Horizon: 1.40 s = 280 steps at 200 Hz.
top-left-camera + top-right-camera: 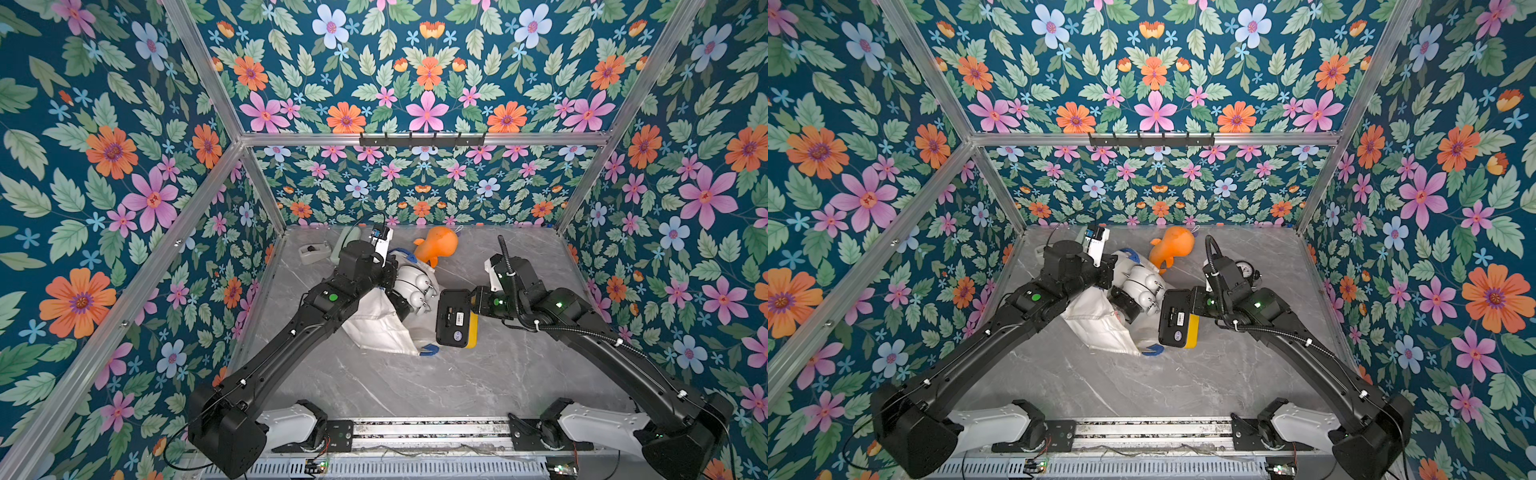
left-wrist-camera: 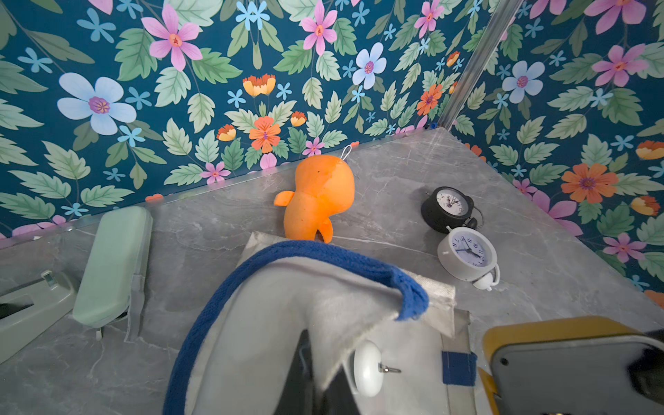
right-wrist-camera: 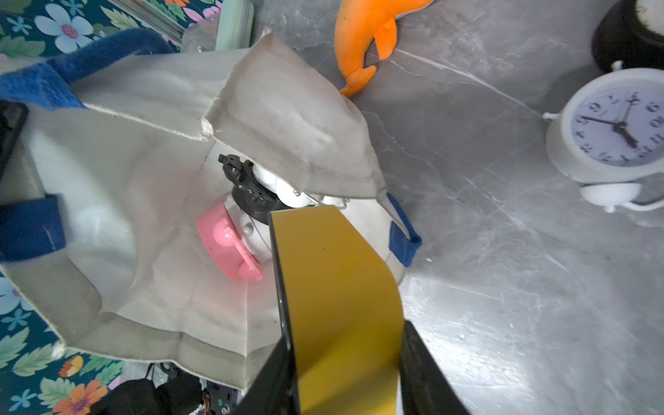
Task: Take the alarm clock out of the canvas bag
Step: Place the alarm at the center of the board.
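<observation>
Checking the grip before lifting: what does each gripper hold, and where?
The right gripper clamps the yellow alarm clock across one end; the left gripper pinches the canvas bag at its rim.

— What kind of place is it?
— It is a robot test cell in a lab, not a home. The walls are printed floral panels (image 1: 104,166), fixed in a bare aluminium frame (image 1: 291,139).
— And the grey marble-look bench (image 1: 415,386)?
— At its near edge a metal rail (image 1: 428,432) carries the left arm (image 1: 291,334) and the right arm (image 1: 602,347). An open circuit board (image 1: 316,465) and loose wires lie beside it.
</observation>
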Tool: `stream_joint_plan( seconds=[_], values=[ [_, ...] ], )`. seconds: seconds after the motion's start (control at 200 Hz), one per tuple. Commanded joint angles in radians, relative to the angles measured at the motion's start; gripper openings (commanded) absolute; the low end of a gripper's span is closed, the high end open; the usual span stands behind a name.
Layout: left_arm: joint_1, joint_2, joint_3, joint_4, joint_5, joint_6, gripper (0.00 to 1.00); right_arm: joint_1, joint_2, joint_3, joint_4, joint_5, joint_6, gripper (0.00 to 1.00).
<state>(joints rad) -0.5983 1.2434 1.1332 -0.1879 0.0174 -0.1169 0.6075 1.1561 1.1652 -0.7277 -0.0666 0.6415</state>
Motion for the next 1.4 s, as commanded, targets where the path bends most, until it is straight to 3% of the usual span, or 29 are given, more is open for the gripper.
stream_joint_plan(
  seconds=[0.0,0.2,0.425,0.74,1.395],
  values=[
    [0.000,-0.001,0.012,0.041,-0.049,0.012,0.00,-0.002,-0.021,0.020,-0.115,0.045,-0.054,0.24],
    [0.003,0.005,0.017,0.037,-0.058,0.014,0.00,-0.012,-0.047,0.031,-0.251,0.141,-0.067,0.24],
    [0.003,0.010,0.014,0.039,-0.048,0.013,0.00,-0.017,0.002,0.073,-0.431,0.391,-0.074,0.24],
    [0.003,0.006,0.004,0.043,-0.035,0.012,0.00,-0.032,0.204,0.150,-0.639,0.639,-0.034,0.27],
    [0.006,-0.027,-0.026,0.060,-0.022,0.014,0.00,-0.122,0.563,0.156,-0.723,0.749,0.077,0.31]
  ],
)
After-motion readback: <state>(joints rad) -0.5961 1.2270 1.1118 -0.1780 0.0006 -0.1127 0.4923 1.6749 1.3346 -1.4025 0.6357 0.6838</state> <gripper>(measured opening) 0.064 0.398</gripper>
